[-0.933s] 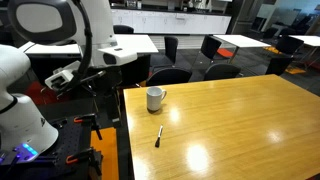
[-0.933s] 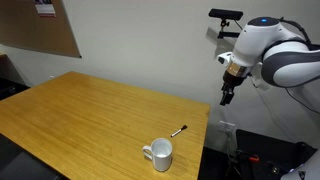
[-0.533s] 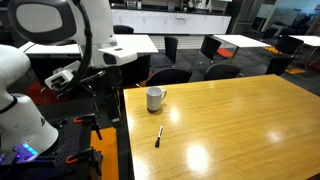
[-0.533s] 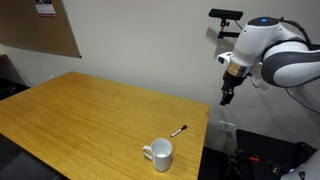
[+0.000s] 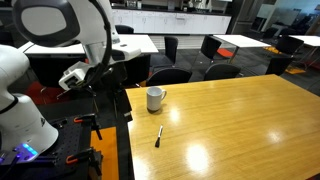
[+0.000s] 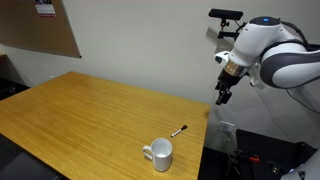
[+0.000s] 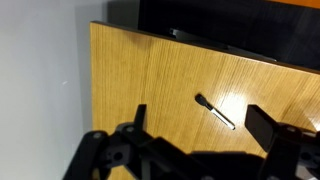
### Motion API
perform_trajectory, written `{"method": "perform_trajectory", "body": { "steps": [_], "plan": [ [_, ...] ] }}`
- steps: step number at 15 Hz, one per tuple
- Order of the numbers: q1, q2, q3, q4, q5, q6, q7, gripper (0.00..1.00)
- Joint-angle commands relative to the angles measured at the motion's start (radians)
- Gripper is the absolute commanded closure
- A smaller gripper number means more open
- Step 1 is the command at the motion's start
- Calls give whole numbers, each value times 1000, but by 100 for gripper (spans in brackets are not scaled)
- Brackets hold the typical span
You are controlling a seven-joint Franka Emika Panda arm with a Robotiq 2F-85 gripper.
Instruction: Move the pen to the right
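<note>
The pen (image 5: 158,135) is a thin dark stick with a lighter end. It lies flat on the wooden table (image 5: 240,120) near the edge on the robot's side, and it shows in both exterior views (image 6: 179,131). In the wrist view the pen (image 7: 215,111) lies between and beyond my two dark fingers. My gripper (image 7: 200,125) is open and empty. It hangs in the air beside that table edge (image 6: 222,97), well above the pen and apart from it (image 5: 120,92).
A white mug (image 5: 155,98) stands upright on the table close to the pen; it also shows in an exterior view (image 6: 160,154). Chairs (image 5: 170,74) and other tables stand behind. The robot base (image 5: 25,125) and cables sit off the table's end.
My gripper has shifted a little toward the table edge. The pen and the mug have not moved.
</note>
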Motion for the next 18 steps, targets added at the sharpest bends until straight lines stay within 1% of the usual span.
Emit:
{"method": "perform_trajectory", "body": {
  "steps": [1, 3, 6, 10, 18],
  "plan": [
    [50, 44, -63, 18, 33, 79, -144, 0],
    [77, 59, -94, 28, 54, 94, -229, 0],
    [120, 86, -134, 47, 93, 85, -356, 0],
    [168, 132, -168, 70, 146, 79, -513, 0],
    [216, 257, -170, 116, 254, 49, -823, 0]
  ]
}}
